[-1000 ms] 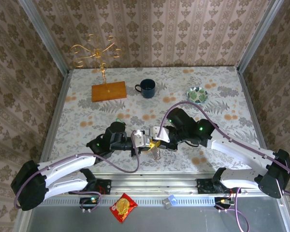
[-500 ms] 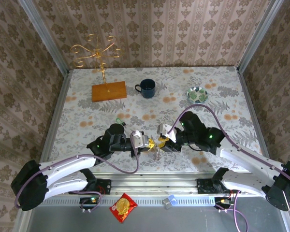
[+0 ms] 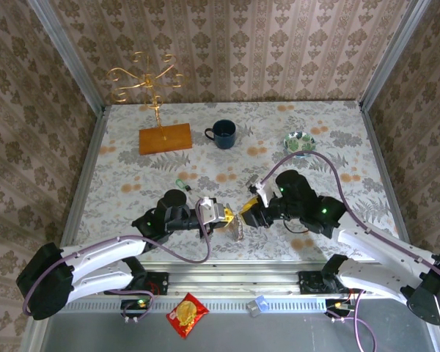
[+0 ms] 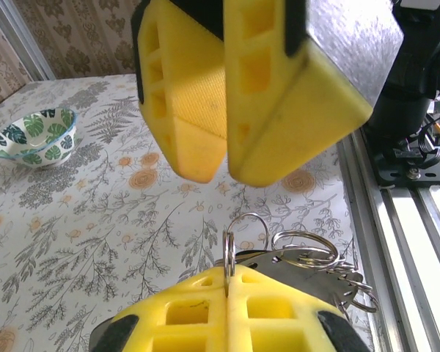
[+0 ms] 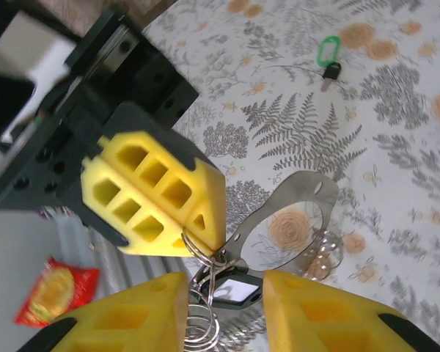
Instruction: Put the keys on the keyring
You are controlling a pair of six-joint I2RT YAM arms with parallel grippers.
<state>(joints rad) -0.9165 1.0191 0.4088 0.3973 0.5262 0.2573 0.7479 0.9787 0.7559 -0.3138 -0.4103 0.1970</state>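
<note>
My left gripper [image 4: 227,277] is shut on a small metal keyring [image 4: 229,246], which stands upright between its yellow pads. A grey strap loop [image 5: 302,196], further rings [image 4: 308,246] and a black tag [image 5: 238,288] hang from that ring. In the top view the bunch [image 3: 239,229] dangles between the two grippers near the table's front edge. My right gripper [image 5: 226,312] faces the left one, open, with nothing between its fingers. A green-headed key [image 5: 327,53] lies loose on the table, behind the left gripper [image 3: 224,215].
A dark blue mug [image 3: 223,133] and a leaf-patterned bowl [image 3: 299,143] stand at the back. A gold wire stand [image 3: 148,77] on a wooden base [image 3: 165,138] is at the back left. A red snack packet [image 3: 187,314] lies below the rail.
My right gripper has opened and drawn back slightly to the right of the bunch. The left gripper has stayed shut on the ring, barely moving.
</note>
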